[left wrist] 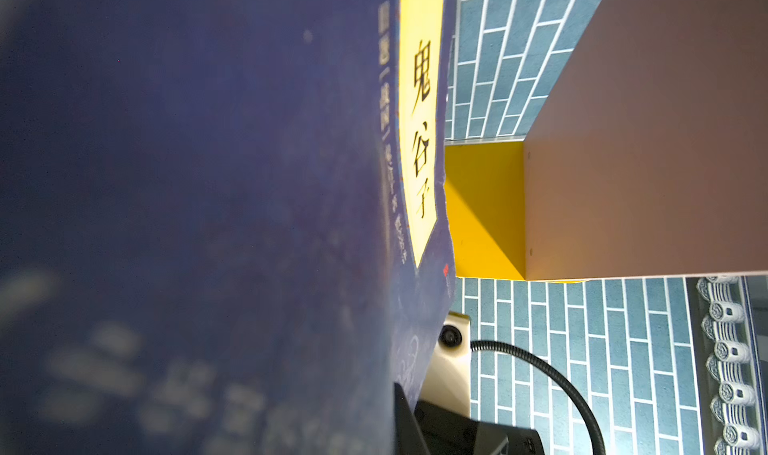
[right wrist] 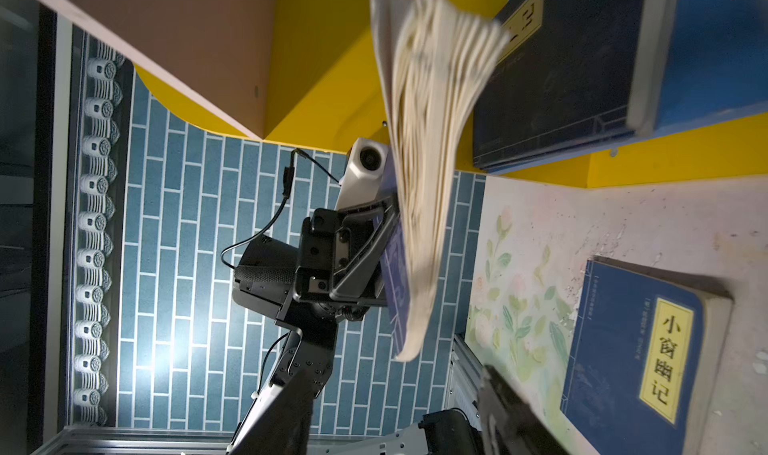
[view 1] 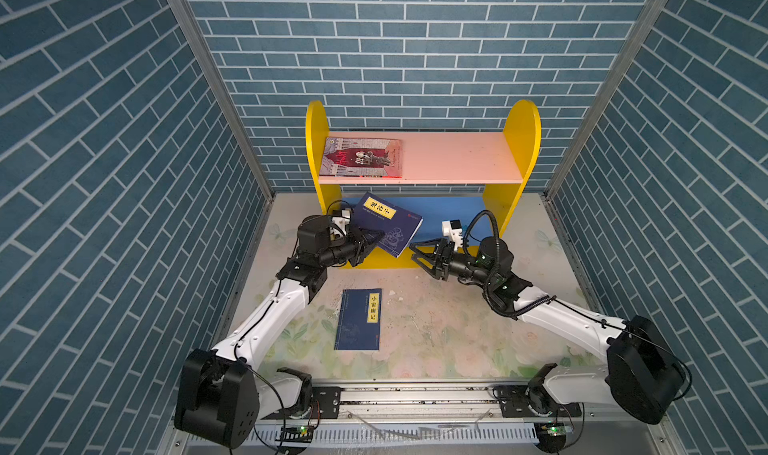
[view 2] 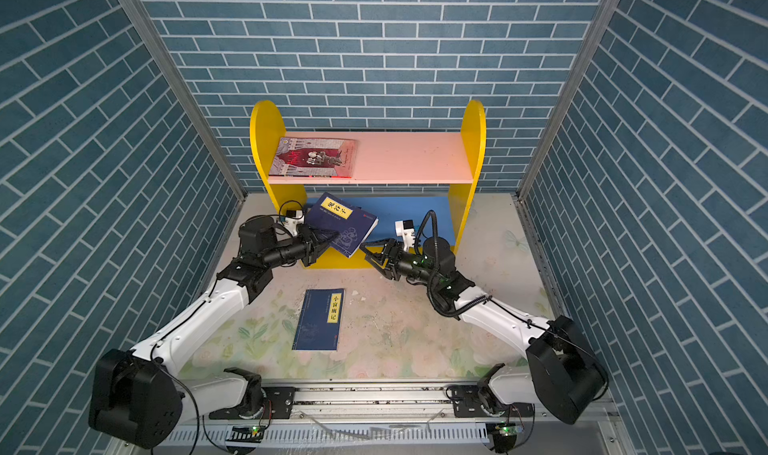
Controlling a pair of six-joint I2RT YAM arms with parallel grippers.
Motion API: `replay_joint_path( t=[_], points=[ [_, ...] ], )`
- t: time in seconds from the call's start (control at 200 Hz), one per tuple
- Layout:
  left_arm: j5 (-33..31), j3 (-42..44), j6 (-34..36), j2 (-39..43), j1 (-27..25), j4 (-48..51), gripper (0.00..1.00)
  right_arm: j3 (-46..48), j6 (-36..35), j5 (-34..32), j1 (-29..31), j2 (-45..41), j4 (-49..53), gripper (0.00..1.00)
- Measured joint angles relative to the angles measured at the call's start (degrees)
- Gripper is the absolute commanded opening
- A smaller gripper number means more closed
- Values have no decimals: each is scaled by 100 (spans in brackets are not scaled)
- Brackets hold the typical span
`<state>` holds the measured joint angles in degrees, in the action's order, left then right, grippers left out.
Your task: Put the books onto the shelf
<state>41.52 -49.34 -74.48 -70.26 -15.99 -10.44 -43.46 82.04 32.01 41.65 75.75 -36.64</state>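
My left gripper [view 1: 376, 237] [view 2: 328, 239] is shut on the corner of a dark navy book [view 1: 388, 224] [view 2: 344, 223] [left wrist: 208, 183] with a yellow label, holding it tilted in the air in front of the shelf's [view 1: 519, 141] [view 2: 473, 141] lower blue board [view 1: 449, 212]. In the right wrist view its pages [right wrist: 428, 141] fan out. My right gripper [view 1: 413, 252] [view 2: 364, 252] [right wrist: 395, 432] stands open just right of that book, touching nothing. A red illustrated book [view 1: 361, 158] [view 2: 313, 158] lies on the pink upper board. Another navy book [view 1: 359, 320] [view 2: 320, 320] [right wrist: 640, 349] lies flat on the table. One more [right wrist: 552, 87] rests on the lower board.
Blue brick-patterned walls [view 1: 124, 141] close in the floral table [view 1: 457, 328] on three sides. The shelf stands against the back wall. A metal rail [view 1: 415, 399] with both arm bases runs along the front edge.
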Motion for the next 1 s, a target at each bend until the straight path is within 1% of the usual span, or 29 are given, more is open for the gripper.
replay_joint_path(
  t=[0.12, 0.31, 0.415, 0.575, 0.66, 0.74, 0.755, 0.805, 0.85, 0.885, 0.95, 0.995],
  points=[
    [-92, 0, -76, -11, 0, -129, 0, -120, -96, -304, 258, 52, 153, 64],
    [-144, 0, -179, -59, 0, -195, 0, -286, -212, -680, 308, 402, 96, 63],
    [-151, 0, -197, -61, 0, -192, 0, -289, -243, -835, 308, 610, -109, 61],
    [-166, 4, -219, -111, 0, -195, 0, -289, -238, -1025, 310, 935, -741, 57],
    [-168, 7, -227, -168, 0, -195, 0, -310, -236, -1080, 310, 1134, -1014, 49],
    [-173, 17, -227, -195, 0, -190, 0, -367, -236, -1104, 308, 1292, -1158, 29],
    [-173, 20, -229, -192, 0, -190, 0, -380, -195, -1119, 308, 1314, -1182, 26],
    [-175, 20, -229, -195, 0, -190, 0, -396, -203, -1128, 310, 1344, -1226, 24],
    [-181, 20, -229, -195, 0, -190, 0, -400, -190, -1143, 310, 1351, -1250, 14],
    [-188, 22, -227, -195, 0, -186, 0, -402, -173, -1150, 308, 1351, -1266, 8],
    [-203, 39, -221, -192, 0, -181, 0, -435, -181, -1167, 308, 1351, -1231, 0],
    [-210, 48, -221, -192, 0, -177, 1, -457, -186, -1169, 295, 1351, -1167, 0]
  ],
)
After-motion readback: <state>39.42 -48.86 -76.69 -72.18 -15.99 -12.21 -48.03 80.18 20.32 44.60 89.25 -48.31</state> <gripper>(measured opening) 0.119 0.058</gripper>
